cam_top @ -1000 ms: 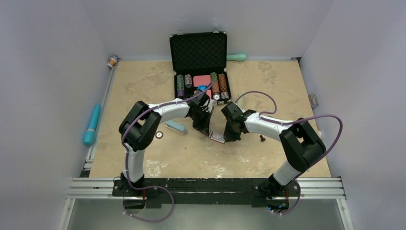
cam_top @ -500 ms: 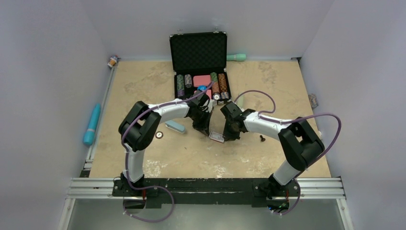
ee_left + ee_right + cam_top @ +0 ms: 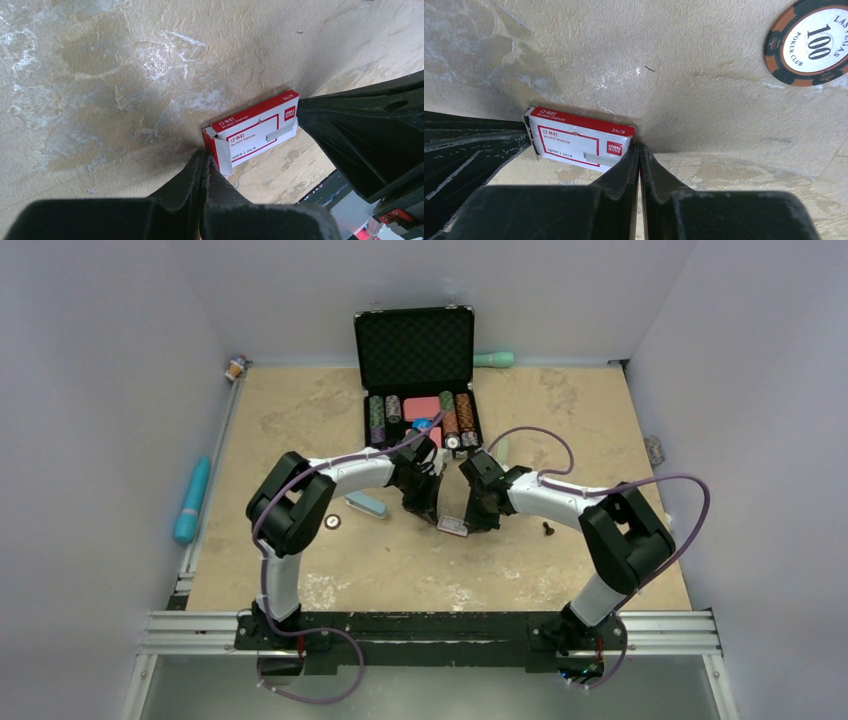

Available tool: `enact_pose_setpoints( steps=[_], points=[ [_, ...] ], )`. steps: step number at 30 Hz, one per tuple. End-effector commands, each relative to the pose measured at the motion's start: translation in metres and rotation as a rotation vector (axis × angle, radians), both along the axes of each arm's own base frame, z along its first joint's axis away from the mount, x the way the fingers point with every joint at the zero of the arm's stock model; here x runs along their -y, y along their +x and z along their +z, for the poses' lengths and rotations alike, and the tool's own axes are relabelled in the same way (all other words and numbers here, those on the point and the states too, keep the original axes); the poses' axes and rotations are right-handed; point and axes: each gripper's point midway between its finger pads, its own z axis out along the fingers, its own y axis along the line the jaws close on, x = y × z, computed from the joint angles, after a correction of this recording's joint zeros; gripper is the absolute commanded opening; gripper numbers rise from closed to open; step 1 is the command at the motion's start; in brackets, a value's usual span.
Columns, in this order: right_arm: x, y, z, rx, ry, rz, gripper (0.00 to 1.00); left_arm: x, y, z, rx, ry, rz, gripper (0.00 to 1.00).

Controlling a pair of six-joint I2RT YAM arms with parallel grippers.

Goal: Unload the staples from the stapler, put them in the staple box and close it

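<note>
The open black poker case [image 3: 414, 345] sat beyond both pincers. Between their tips the staple box [image 3: 252, 131] lay flat on the table, red and white, with a grey staple strip pictured on its face. The left gripper [image 3: 203, 156] was clamped tight on nothing, touching the box's flap end. The right gripper [image 3: 639, 150], fingers together too, nosed the opposite end. Past its tips, off to the side, sat a brown 100 poker chip [image 3: 811, 42].

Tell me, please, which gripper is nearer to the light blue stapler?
Left. The left gripper sits just right of the stapler; the right gripper lies farther right, beyond the staple box.
</note>
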Motion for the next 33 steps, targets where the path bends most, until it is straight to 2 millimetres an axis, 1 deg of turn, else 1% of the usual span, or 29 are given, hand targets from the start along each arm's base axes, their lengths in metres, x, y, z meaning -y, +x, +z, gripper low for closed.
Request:
enact_pose_setpoints(
  steps=[1,19,27,30,33],
  points=[
    [0.006,0.003,-0.014,-0.003,-0.045,0.004,0.09,-0.016,-0.016,-0.020,-0.037,0.081,-0.004,0.00],
    [0.008,-0.001,-0.020,-0.016,-0.057,0.027,0.08,-0.024,-0.022,-0.021,-0.037,0.090,-0.013,0.00],
    [0.005,0.003,-0.026,-0.011,-0.058,0.071,0.05,-0.026,-0.026,-0.019,-0.037,0.085,-0.008,0.00],
    [0.004,0.005,-0.027,-0.002,-0.059,0.082,0.05,-0.029,-0.027,-0.016,-0.029,0.090,-0.007,0.00],
    [0.008,0.007,-0.029,0.001,-0.087,0.089,0.04,-0.035,-0.030,-0.014,-0.023,0.105,-0.008,0.00]
  ],
)
